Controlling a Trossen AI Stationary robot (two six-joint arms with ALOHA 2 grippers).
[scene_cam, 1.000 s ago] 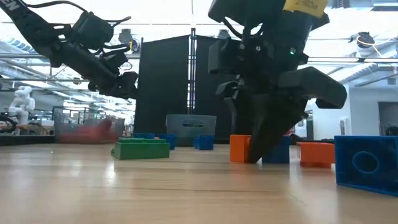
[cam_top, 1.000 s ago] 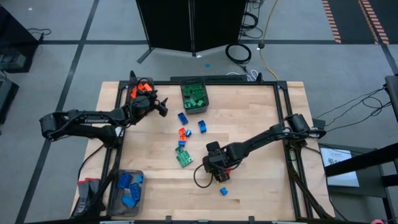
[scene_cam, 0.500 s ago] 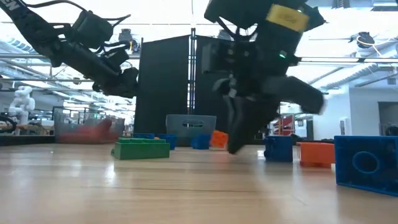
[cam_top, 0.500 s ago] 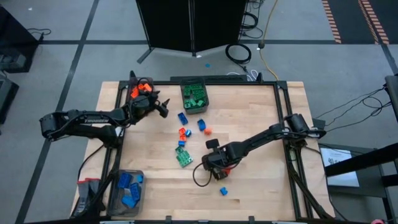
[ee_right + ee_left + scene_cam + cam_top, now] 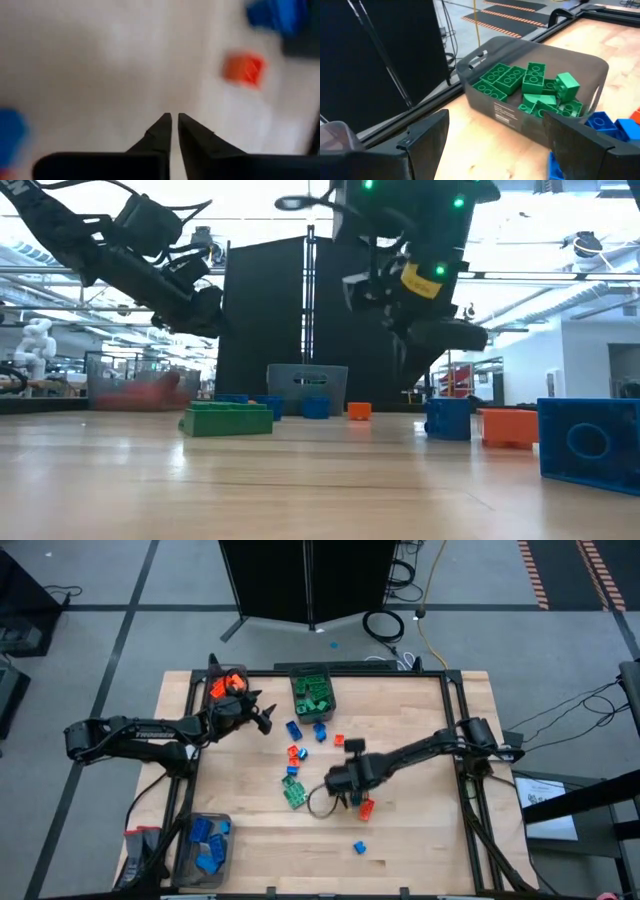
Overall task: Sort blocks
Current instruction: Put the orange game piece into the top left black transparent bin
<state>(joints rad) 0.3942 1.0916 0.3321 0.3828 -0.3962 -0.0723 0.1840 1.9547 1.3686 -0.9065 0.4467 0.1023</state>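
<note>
1. High view first: the right gripper [image 5: 338, 781] sits over the middle of the table [image 5: 420, 840], and its fingertips are pinched almost together with nothing between them.
2. Right wrist view confirms it: the two dark fingers [image 5: 159, 131] nearly meet, empty, above bare wood, with a blurred orange block [image 5: 244, 69] lying apart from the tips, and blue blocks [image 5: 277, 15] beyond it.
3. Back on the high view, an orange brick [image 5: 366, 807] lies just beside that gripper on the near side, and a lone blue brick [image 5: 359, 847] sits further off towards the table's front edge.
4. Green flat brick [image 5: 294, 792] lies just to the gripper's left; a loose cluster of blue and orange bricks [image 5: 297, 752] is scattered between the two arms.
5. Left gripper [image 5: 258, 719] hangs with its jaws spread wide, holding nothing, between the orange-filled bin [image 5: 226, 681] and the bin of green bricks [image 5: 313, 694].
6. Left wrist view: that green bin [image 5: 510, 112] is straight ahead of the spread fingers [image 5: 427, 137], well apart from them.
7. Front left corner: a bin holding blue bricks [image 5: 205, 845].
</note>
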